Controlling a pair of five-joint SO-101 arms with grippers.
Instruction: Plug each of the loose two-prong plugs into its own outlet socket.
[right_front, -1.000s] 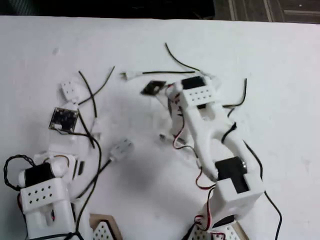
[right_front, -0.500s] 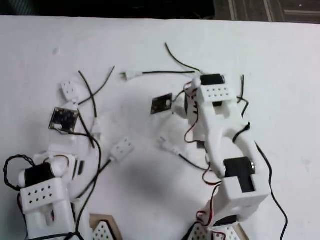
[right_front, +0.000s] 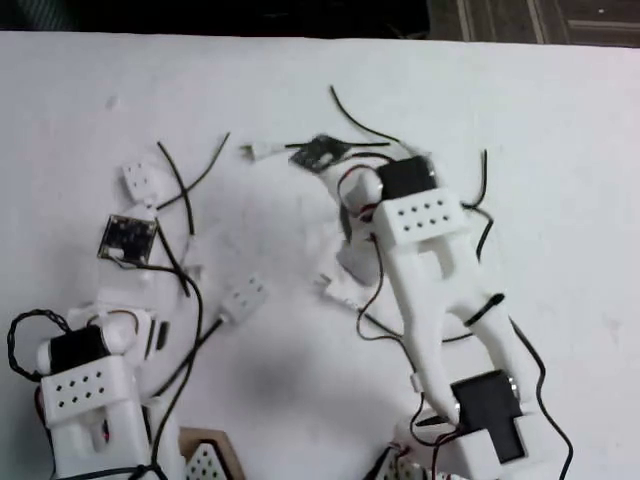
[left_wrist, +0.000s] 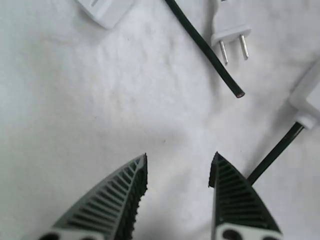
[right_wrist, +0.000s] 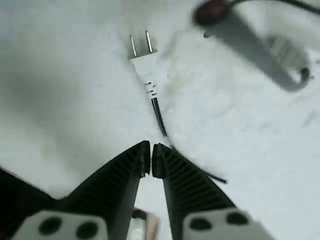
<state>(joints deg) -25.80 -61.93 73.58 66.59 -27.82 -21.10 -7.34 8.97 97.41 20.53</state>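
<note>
**Right gripper clenched behind the middle plug, prongs leading away**

At the near-left corner of the table the left gripper hangs released, fingers spread over bare surface. A small white plug lies beyond it beside a black wire stub, prongs turned back toward the fingers. Toward the left edge sit a white square block and the left arm's black camera board. A corded white socket lies nearer the middle.

The far plug lies in the table's far half, about midway between the side edges. Its long axis runs along the far edge, prongs toward the left edge, and its cord trails right. Seen from the right wrist, the middle plug is straight ahead of the right gripper and in line with it, prongs pointing away. That gripper is clenched tip to tip with nothing visible between, and the cord passes beside one finger. The right arm is much the nearer. Taking the plug would likely mean parting the fingers and advancing along the cord to the plug's body.

Half a second ago the right wrist's dark camera board was nearer the table's middle, beside the right arm's tip. Now it sits by the far plug's cord, and the arm has swung. The left arm and the left-hand block are unchanged.
</note>
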